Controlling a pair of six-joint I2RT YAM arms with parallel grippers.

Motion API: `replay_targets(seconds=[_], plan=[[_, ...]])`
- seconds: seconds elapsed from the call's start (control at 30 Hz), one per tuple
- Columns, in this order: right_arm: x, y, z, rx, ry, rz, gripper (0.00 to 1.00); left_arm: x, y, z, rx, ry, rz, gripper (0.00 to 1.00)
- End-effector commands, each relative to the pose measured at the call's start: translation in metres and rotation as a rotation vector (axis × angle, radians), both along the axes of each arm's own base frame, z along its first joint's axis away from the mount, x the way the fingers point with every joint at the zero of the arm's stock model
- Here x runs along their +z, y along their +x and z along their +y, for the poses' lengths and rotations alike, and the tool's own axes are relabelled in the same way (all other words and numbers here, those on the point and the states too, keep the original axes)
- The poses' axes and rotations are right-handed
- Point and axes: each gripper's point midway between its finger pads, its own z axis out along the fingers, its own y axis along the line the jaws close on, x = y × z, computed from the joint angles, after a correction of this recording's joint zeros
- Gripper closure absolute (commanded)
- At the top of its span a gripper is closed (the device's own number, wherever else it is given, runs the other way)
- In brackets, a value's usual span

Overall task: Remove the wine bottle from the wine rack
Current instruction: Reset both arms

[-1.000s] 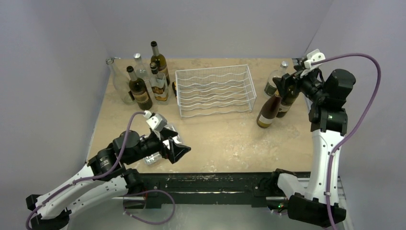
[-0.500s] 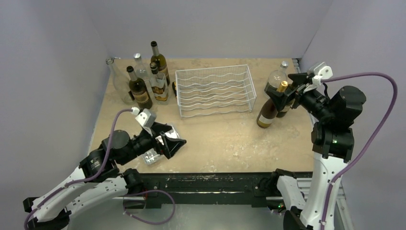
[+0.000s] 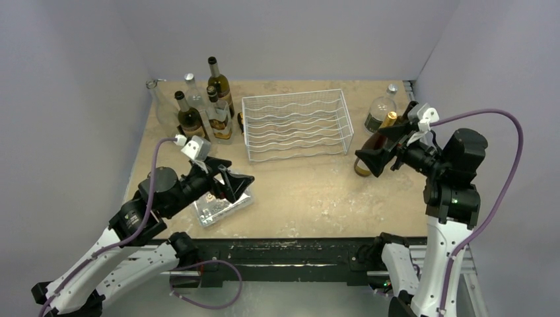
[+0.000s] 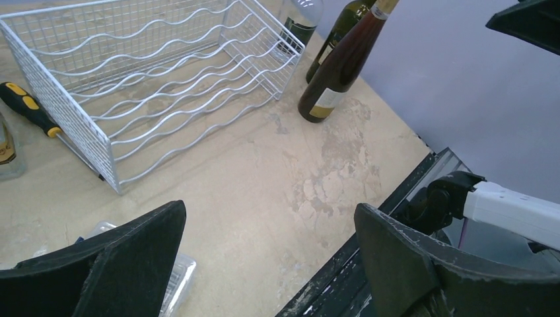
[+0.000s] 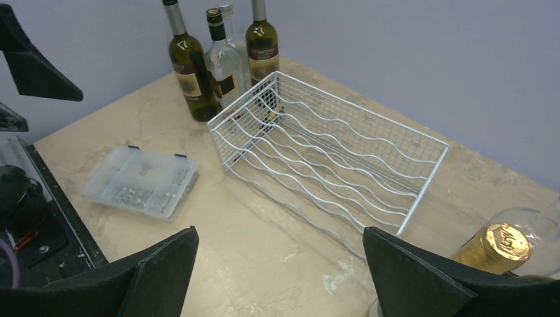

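Observation:
The white wire wine rack (image 3: 295, 125) stands at the table's back middle; no bottle lies in it. It also shows in the left wrist view (image 4: 152, 79) and the right wrist view (image 5: 330, 158). A dark brown wine bottle (image 3: 361, 169) stands upright right of the rack, also in the left wrist view (image 4: 337, 72). A dark green bottle (image 3: 391, 119) and a clear round bottle (image 3: 380, 111) stand behind it. My right gripper (image 3: 380, 146) is open and empty, hovering over the brown bottle. My left gripper (image 3: 236, 187) is open and empty above the near left table.
Several upright bottles (image 3: 198, 112) cluster at the back left. A yellow-handled screwdriver (image 4: 30, 105) lies by the rack's left side. A clear plastic parts box (image 3: 221, 206) lies under my left gripper. The table's black front edge (image 3: 297, 244) runs between the arm bases.
My right gripper has drawn back from the bottle tops toward the near side. My left arm has lifted and moved slightly toward the table's back.

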Motion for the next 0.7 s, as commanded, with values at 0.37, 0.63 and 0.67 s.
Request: replay_targets(seconds=[0.37, 0.63, 0.67], plan=[[-0.005, -0.019, 0.002, -0.058, 0.034, -0.036, 0.01, 0.034, 0.011, 0.009, 0.01, -0.145, 0.041, 0.0], [-0.008, -0.018, -0.008, -0.143, 0.04, -0.041, 0.01, 0.036, 0.017, 0.013, -0.003, -0.234, 0.126, 0.0], [-0.008, -0.017, -0.008, -0.143, 0.037, -0.044, 0.01, 0.037, 0.019, 0.014, -0.001, -0.257, 0.142, 0.0]])
